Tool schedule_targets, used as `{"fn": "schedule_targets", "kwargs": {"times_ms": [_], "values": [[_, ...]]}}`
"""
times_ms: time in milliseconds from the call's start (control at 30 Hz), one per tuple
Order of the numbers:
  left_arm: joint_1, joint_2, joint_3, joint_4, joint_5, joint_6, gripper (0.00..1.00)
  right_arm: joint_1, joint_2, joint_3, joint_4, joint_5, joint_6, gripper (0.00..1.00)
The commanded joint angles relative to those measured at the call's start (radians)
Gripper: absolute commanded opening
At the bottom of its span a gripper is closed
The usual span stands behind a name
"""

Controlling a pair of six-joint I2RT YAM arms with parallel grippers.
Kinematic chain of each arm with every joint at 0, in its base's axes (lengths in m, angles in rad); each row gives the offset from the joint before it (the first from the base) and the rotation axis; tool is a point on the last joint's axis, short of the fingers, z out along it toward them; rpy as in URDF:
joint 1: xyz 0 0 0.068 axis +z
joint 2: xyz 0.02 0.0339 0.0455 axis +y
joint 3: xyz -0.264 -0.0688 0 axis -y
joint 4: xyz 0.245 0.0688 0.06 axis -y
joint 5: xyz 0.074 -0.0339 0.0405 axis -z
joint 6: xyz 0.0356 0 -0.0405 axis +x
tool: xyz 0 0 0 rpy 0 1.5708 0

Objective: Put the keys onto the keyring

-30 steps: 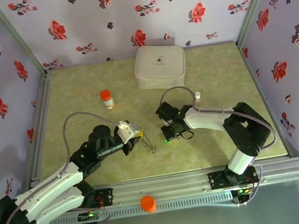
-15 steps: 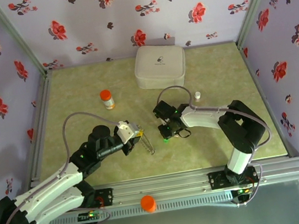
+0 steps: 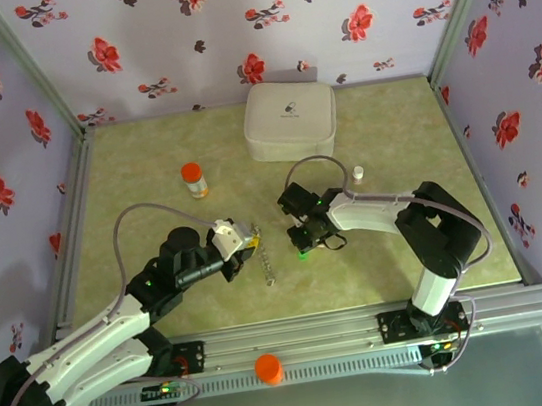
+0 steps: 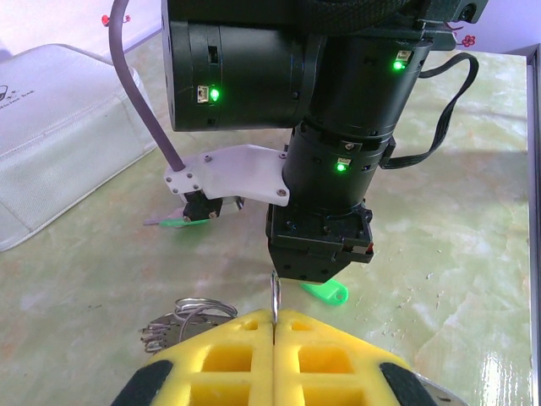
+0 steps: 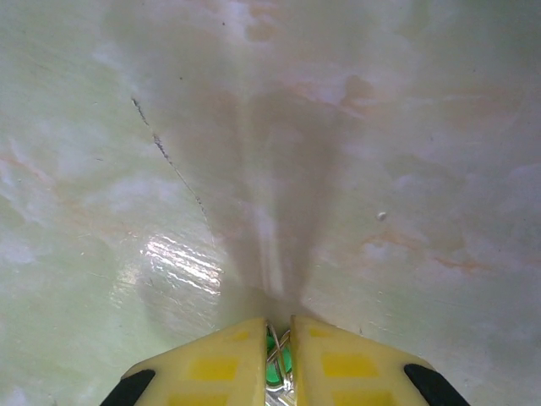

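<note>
Keyring (image 4: 182, 315) strand sits pinched in the fully closed left gripper (image 4: 275, 320), its loops bunched just left of the fingers; we see the right gripper (image 5: 278, 331) part open around one green key (image 5: 272, 368); the second key (image 4: 173, 222) lies on the table (image 4: 473, 254) nearby.

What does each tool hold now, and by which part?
The left tool, shut, pinches a thin strand of the keyring. The right tool is part open around one green key's green head, not yet gripping it.
</note>
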Motion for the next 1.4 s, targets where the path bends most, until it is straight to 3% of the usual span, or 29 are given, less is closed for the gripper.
{"fn": "schedule_targets", "kwargs": {"times_ms": [0, 533, 867, 1100, 1200, 1367], "values": [[-0.006, -0.013, -0.007, 0.05, -0.001, 0.018, 0.0, -0.006, -0.017, 0.025, -0.032, 0.025, -0.008, 0.15], [-0.007, -0.012, -0.009, 0.053, 0.0, 0.016, 0.0, -0.008, -0.032, 0.028, -0.053, 0.032, -0.012, 0.14], [-0.006, -0.024, -0.006, 0.037, -0.003, 0.024, 0.0, -0.007, -0.053, 0.024, -0.046, 0.021, -0.015, 0.0], [-0.007, -0.026, 0.003, 0.025, -0.005, 0.001, 0.0, 0.02, -0.252, -0.045, 0.052, -0.058, -0.131, 0.0], [-0.006, -0.031, 0.026, -0.03, 0.006, -0.03, 0.0, 0.081, -0.386, -0.123, 0.151, -0.069, -0.252, 0.0], [-0.007, -0.039, 0.071, -0.133, 0.007, -0.077, 0.0, 0.097, -0.576, -0.274, 0.346, -0.183, -0.351, 0.0]]}}
